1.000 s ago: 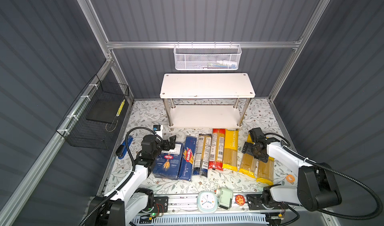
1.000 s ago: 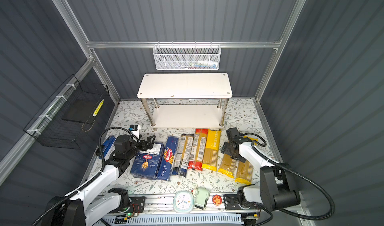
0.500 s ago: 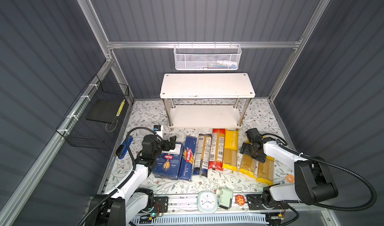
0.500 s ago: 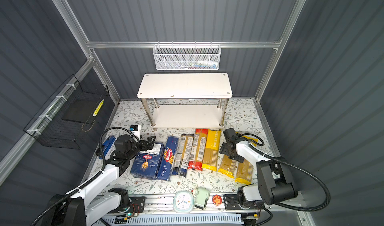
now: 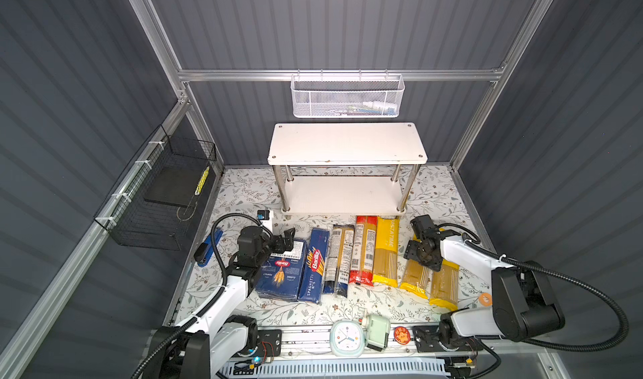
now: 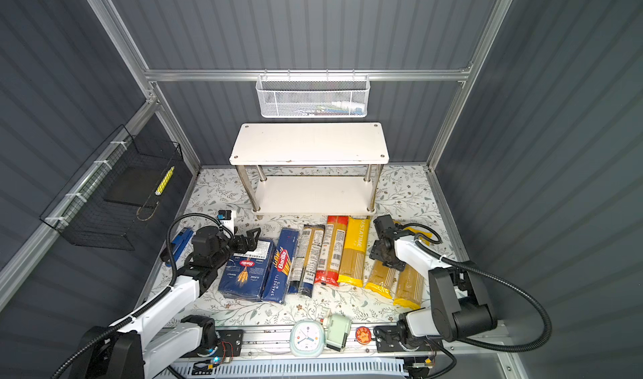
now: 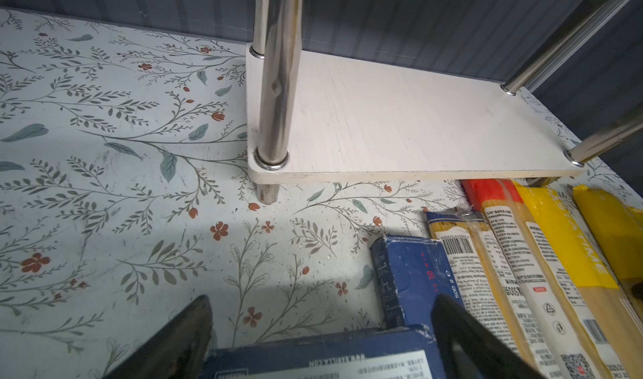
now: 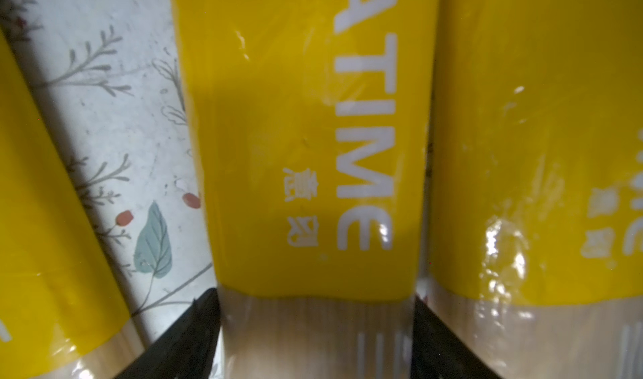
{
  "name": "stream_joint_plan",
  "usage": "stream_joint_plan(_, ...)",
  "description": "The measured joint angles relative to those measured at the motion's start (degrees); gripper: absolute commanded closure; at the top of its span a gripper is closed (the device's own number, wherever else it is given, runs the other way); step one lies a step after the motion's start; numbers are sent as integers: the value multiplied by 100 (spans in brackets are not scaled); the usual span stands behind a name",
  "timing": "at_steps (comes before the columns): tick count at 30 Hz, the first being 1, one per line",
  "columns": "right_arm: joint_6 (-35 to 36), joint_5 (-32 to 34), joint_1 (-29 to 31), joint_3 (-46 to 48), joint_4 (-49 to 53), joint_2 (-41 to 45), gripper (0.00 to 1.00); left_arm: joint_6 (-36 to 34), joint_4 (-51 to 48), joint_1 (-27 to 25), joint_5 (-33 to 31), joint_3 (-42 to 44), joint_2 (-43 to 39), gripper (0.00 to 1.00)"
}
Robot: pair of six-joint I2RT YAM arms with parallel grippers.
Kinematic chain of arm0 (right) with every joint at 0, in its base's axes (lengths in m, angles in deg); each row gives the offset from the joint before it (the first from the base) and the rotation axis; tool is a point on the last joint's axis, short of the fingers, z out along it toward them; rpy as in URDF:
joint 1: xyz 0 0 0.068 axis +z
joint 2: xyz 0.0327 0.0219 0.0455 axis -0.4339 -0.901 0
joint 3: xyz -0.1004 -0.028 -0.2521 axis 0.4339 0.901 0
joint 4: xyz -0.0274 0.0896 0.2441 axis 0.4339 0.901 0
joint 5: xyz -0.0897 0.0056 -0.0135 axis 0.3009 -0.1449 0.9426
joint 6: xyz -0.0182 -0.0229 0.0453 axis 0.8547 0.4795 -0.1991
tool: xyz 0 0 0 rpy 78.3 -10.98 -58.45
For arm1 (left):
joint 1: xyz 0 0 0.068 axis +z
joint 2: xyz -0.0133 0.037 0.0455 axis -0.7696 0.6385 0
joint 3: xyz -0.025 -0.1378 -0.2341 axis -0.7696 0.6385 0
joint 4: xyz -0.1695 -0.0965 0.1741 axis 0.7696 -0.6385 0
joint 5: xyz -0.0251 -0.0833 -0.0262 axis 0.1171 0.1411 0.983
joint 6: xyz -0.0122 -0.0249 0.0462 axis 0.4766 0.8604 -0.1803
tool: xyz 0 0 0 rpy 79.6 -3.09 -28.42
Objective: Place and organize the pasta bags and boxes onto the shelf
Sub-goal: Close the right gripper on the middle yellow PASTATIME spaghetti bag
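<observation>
White right arm stretches low; right end effector straddles a bag on the surface before the shelf, grip uncertain. Bag yellow, glossy. Left end effector gapes over a box.

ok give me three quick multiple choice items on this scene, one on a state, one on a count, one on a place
1. The shelf is: A tipped over; B fully loaded; C upright with nothing on it.
2. How many yellow bags are there? A two; B three; C five.
3. The right end effector is: A astride the middle yellow bag; B on the shelf's top board; C on its lower board.

Answers: C, both its boards are bare in both top views. B, three lie side by side at the row's right end. A, the right wrist view shows a finger on each side of it.
</observation>
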Motion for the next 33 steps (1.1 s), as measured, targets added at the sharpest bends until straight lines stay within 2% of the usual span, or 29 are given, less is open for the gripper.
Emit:
stream_joint_plan(7,59,-42,-2,13,-44,0,29,0,-2,0,0,0,0,1)
stream_joint_plan(13,96,-44,-2,20,-61,0,30,0,-2,0,-4,0,-2,1)
stream_joint_plan(15,98,-44,-2,35,-79,7,36,0,-4,0,-20,0,-24,1)
stream_joint_plan(20,109,-61,-9,155,-201,162,44,0,-4,0,-44,0,-50,1)
stream_joint_plan(33,105,-162,-26,428,-455,535,52,0,-4,0,-44,0,-50,1)
